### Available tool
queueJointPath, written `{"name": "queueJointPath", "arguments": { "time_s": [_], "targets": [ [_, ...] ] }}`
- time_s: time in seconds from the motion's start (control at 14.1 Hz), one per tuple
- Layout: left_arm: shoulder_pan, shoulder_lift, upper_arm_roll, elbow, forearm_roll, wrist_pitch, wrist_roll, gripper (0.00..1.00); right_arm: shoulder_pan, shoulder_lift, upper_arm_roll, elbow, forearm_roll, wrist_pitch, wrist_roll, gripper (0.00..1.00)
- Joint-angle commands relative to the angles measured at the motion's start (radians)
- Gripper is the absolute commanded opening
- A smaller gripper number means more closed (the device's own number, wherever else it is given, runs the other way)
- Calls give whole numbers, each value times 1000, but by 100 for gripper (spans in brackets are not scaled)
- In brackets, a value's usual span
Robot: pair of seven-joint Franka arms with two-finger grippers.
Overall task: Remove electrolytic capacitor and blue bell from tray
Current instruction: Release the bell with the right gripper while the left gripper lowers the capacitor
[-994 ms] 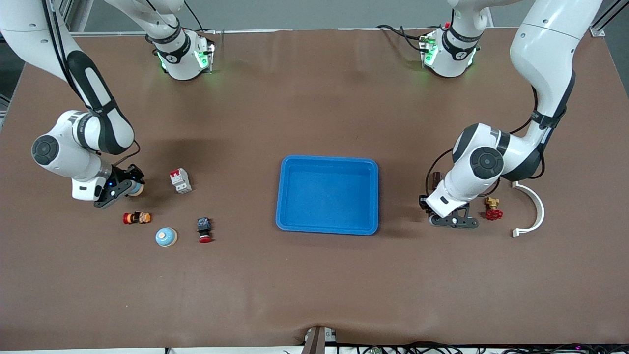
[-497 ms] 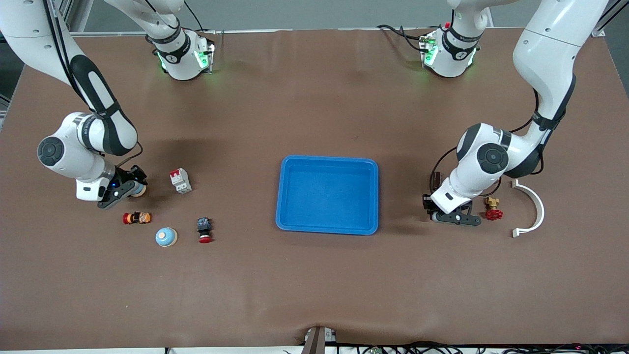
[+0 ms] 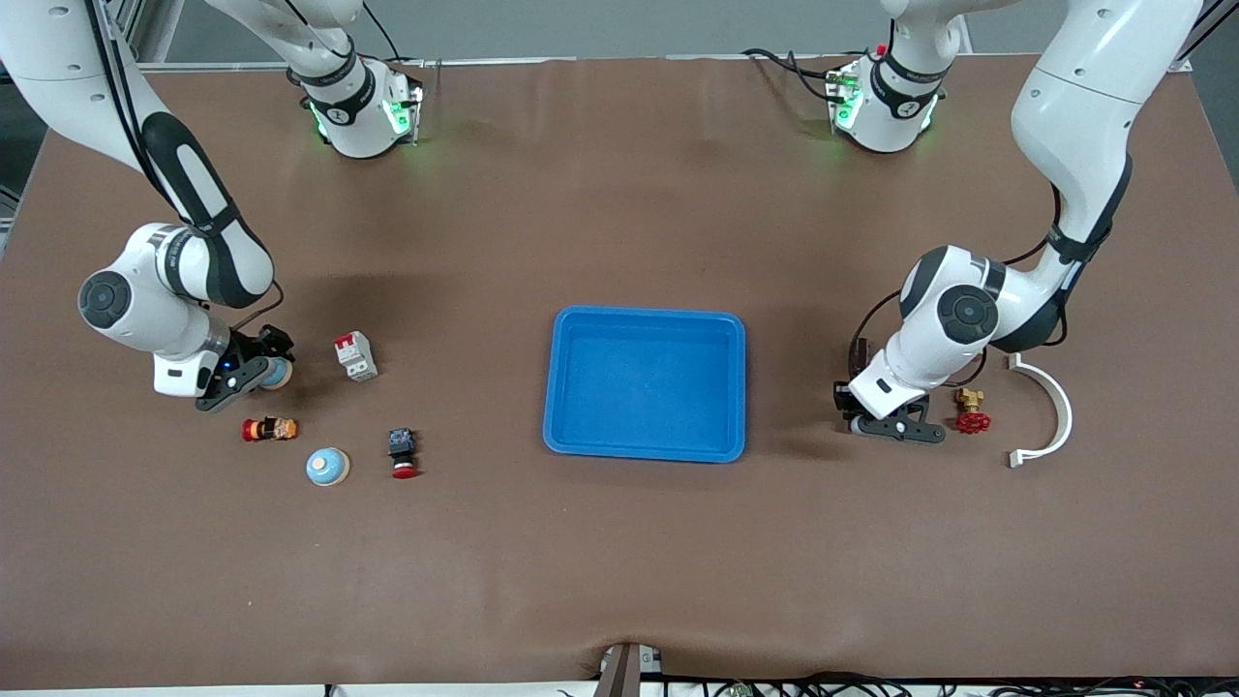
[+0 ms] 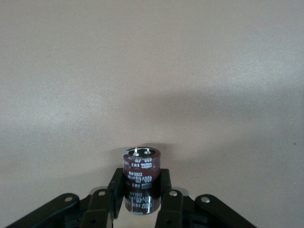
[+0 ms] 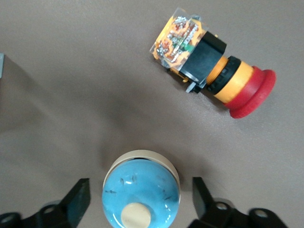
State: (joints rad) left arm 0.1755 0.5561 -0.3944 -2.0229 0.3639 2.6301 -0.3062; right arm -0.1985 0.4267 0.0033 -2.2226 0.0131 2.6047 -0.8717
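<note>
Your capacitor [image 4: 141, 179] sits pinched in the left end effector [image 3: 895, 426], toward the left arm's end of the blue tray [image 3: 646, 383]. The bell [image 5: 141, 189] rests on the bench [image 3: 619, 542] between the right end effector's [image 3: 247, 373] spread fingers [image 5: 78, 199], toward the right arm's end of that tray.

One tray [image 3: 644, 312]. Toward the right arm's end from it: two bells [image 3: 328, 467] [image 3: 277, 373], two buttons [image 3: 270, 429] [image 3: 403, 453], one breaker [image 3: 355, 355]. Toward the left arm's end: one capacitor [image 4: 141, 178], one valve [image 3: 971, 411], one bracket [image 3: 1055, 397].
</note>
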Motion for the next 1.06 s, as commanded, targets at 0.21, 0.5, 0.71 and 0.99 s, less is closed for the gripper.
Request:
{"name": "queueJointPath", "arguments": {
  "time_s": [0.21, 0.5, 0.71, 0.99],
  "targets": [
    [35, 13, -9, -10, 60, 16, 3, 0, -12, -32, 18, 93, -13, -148, 8, 100],
    [35, 15, -9, -11, 60, 15, -10, 0, 39, -40, 21, 384, -12, -548, 135, 100],
    [32, 19, -9, -10, 60, 16, -14, 0, 115, -39, 20, 555, -22, -747, 333, 100],
    [28, 27, -9, -10, 60, 16, -14, 0, 214, -51, 18, 678, -24, -883, 561, 100]
  ]
}}
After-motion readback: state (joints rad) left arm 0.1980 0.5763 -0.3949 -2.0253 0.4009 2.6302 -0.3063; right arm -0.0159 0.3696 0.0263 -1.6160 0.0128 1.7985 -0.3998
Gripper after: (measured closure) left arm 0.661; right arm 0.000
